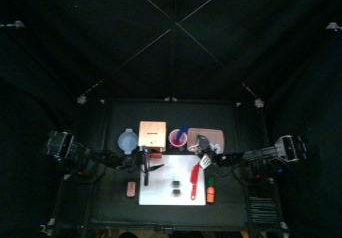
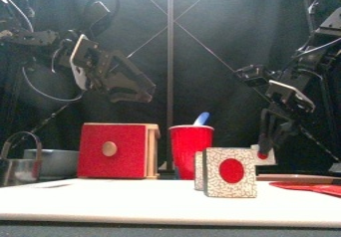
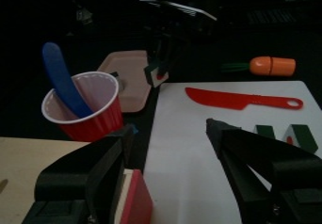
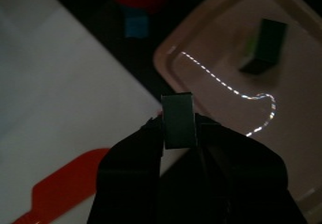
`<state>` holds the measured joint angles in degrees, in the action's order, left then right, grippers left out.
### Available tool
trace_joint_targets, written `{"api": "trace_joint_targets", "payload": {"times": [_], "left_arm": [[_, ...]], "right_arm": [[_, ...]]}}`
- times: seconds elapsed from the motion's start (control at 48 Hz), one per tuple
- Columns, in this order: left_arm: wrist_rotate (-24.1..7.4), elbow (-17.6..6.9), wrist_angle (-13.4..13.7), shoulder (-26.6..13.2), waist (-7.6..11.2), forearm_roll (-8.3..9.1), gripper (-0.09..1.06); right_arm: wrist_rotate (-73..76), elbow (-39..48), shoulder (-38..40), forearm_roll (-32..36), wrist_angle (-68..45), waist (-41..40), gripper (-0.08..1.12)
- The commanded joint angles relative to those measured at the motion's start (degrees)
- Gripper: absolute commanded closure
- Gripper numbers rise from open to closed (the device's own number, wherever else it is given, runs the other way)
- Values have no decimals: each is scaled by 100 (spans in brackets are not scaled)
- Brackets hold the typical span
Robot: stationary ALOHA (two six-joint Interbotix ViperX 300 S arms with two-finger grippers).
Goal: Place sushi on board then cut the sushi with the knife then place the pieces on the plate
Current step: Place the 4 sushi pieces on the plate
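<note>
The right claw (image 4: 179,134) was seen clamped on one dark green sushi piece (image 4: 179,110), held upright above the rim of the pink plate (image 4: 220,35). A second piece (image 4: 265,41) was already lying on that plate, well apart from the held one. The red knife (image 4: 70,192) was found flat on the white board (image 4: 63,96), so the cutting was judged done, at least in part.

The left claw (image 3: 170,134) was hung spread wide and empty above the board's edge, beside the red cup (image 3: 88,110) with the blue knife (image 3: 60,77) in it. More of the roll (image 3: 283,134) was spotted on the board past the red knife. The job was therefore judged roughly midway: one piece delivered, one about to be set down, others yet to be carried across.

The blocks on the board were counted as two, though cut off at the edge of the left wrist view and tiny from above. An orange toy (image 3: 273,65) beside the board was seen to be a carrot. Whether the held piece touched the plate could not be told.
</note>
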<state>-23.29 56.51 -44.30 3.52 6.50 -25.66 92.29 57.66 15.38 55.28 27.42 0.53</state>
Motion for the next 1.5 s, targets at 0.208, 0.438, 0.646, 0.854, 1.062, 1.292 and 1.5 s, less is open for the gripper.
{"api": "trace_joint_targets", "payload": {"times": [0.208, 0.438, 0.646, 0.854, 1.062, 1.292, 1.5], "left_arm": [[0, -53, -26, 9, -35, 0, 1], [0, -35, -26, 9, -35, 0, 1], [-18, -53, -26, 9, -44, 9, 1], [-18, -26, -26, 9, -44, 0, 1], [-9, -26, -26, 9, -44, 0, 1], [0, 0, -26, 9, -44, 0, 1], [0, -26, -26, 9, -44, 0, 1]], "right_arm": [[26, -9, 53, -79, 334, -800, 45], [26, 53, 44, -114, 519, -1503, 45], [70, 9, -141, 264, 141, -1916, 44], [53, -141, -448, 325, -141, -2188, 44], [35, -255, -738, 422, -264, -2241, 38], [26, -229, -721, 387, -105, -2206, 27], [18, -202, -369, 237, 255, -2057, 23]]}}
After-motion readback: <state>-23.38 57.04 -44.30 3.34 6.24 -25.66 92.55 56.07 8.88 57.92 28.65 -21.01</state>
